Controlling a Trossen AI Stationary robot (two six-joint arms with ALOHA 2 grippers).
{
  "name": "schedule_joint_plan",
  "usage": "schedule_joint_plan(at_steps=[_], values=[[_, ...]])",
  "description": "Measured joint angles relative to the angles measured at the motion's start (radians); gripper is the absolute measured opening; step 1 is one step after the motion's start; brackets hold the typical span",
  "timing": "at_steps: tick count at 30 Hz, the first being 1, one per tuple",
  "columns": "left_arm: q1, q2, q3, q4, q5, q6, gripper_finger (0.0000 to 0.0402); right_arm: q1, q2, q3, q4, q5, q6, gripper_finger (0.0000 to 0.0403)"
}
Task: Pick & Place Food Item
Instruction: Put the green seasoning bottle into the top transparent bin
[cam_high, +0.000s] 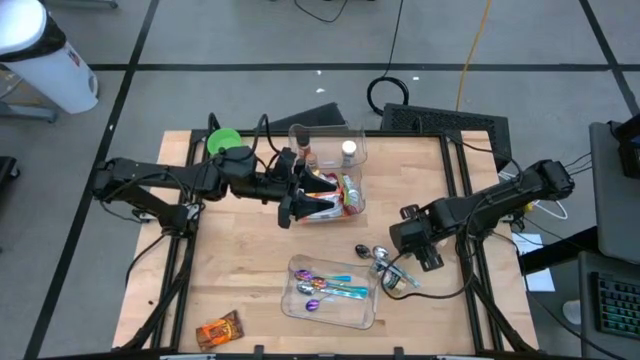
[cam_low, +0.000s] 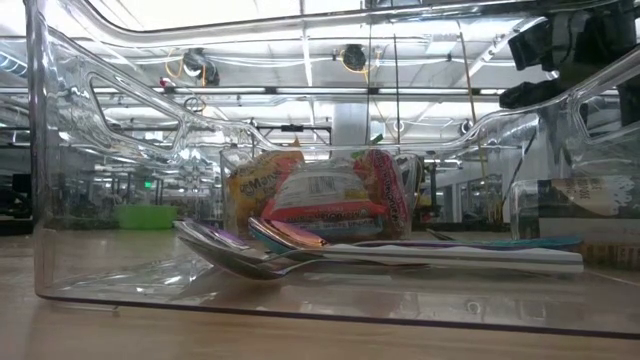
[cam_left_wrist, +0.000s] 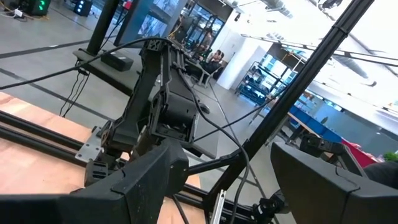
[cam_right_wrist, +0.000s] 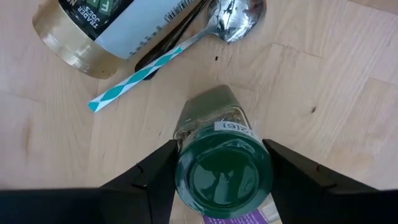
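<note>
I have the right gripper (cam_right_wrist: 210, 171) low over the desk (cam_high: 240, 275), its fingers (cam_right_wrist: 152, 177) set on either side of a small jar with a green lid (cam_right_wrist: 222, 169). They stand partly open, closed on the jar; both sit hard against the lid's flanks, so I count the jar as held. The jar is upright in their grip, just beside a loose spoon with a teal striped handle (cam_right_wrist: 180, 53) and a larger bottle on its side (cam_right_wrist: 102, 28), near the long clear tray of spoons (cam_high: 330, 292).

The left gripper (cam_high: 300, 207) hangs over the clear bin of food packets (cam_high: 345, 190) at the middle of the desk, fingers wide apart with nothing between them as far as I can see.

To do this well, I judge I should keep the lid centred between the fingers and hold the grip steady so both sides bite evenly, since a round lid could squirt out sideways. I would lift straight up, clear of the spoon and bottle, before any swing toward the bin, and keep away from the left arm.
</note>
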Motion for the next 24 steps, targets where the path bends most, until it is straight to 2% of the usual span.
schedule_joint_plan(at_steps=[7, 16, 19, 24], values=[[0.019, 0.0, 0.0, 0.0, 0.022, 0.004, 0.028, -0.063, 0.001, 0.136, -0.123, -0.001, -0.032, 0.0197], [0.083, 0.0, 0.0, 0.0, 0.131, 0.004, 0.028, -0.244, 0.011, 0.441, -0.242, -0.002, -0.097, 0.0197], [0.108, 0.0, 0.0, 0.0, 0.186, 0.004, 0.028, -0.31, 0.05, 0.56, -0.303, -0.002, -0.131, 0.0197], [0.164, 0.0, 0.0, -0.001, 0.281, 0.004, 0.028, -0.396, 0.189, 0.797, -0.455, -0.001, -0.225, 0.0197]])
